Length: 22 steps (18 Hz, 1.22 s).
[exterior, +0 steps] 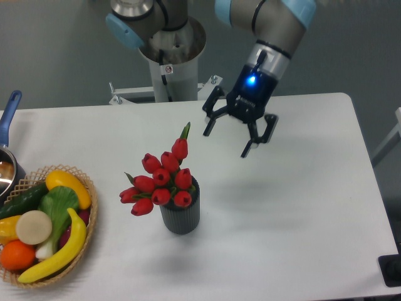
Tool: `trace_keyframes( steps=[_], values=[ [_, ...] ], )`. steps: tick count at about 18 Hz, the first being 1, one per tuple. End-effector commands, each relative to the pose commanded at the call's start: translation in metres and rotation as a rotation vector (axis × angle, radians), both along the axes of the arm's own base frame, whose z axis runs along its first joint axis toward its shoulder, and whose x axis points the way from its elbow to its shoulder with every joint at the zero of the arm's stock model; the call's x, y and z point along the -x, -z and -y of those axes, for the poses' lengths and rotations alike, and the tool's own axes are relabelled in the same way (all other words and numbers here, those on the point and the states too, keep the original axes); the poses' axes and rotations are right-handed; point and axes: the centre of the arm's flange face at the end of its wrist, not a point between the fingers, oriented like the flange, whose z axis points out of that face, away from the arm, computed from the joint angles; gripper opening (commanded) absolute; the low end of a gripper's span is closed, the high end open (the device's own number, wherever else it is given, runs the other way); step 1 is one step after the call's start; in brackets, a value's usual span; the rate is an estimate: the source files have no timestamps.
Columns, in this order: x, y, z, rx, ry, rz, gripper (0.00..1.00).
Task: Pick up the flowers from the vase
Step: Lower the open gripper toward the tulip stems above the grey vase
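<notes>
White tabletop [301,207] fills most of the view, with a grey wall behind it and the robot's pedestal at the far edge. At the far left, a pot [7,170] with a blue handle is partly cut off by the frame. Just near of it sits a woven basket [86,221] holding toy produce: a yellow banana [62,251] along its right side, an orange [16,255], a dark green cucumber [22,199], a yellow pepper-like piece [67,185], a leafy green vegetable [55,210] and a pale round slice [33,227]. Right of the basket, near the middle of the table, stands the vase [182,214], a dark grey ribbed cup. The flowers [161,182], a bunch of red tulip buds with green stems, stand in it and lean left and away. Farther right and back, the gripper [233,141] hangs above the table, its two black fingers spread wide apart and holding nothing, well apart from the flowers. A blue light glows on its wrist.
</notes>
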Motion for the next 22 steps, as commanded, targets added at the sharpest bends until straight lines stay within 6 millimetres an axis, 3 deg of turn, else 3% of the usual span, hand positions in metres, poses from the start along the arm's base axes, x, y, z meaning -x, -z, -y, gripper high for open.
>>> trace_keyframes(
  steps=[6,12,14,22],
  values=[
    [-0.009,-0.003,-0.011,-0.061,0.042,0.012,1.00],
    [-0.017,0.005,-0.027,-0.061,0.079,0.030,1.00],
    [-0.020,0.016,-0.036,-0.053,0.098,0.049,1.00],
    [-0.019,0.027,-0.050,-0.047,0.119,0.074,1.00]
  ],
)
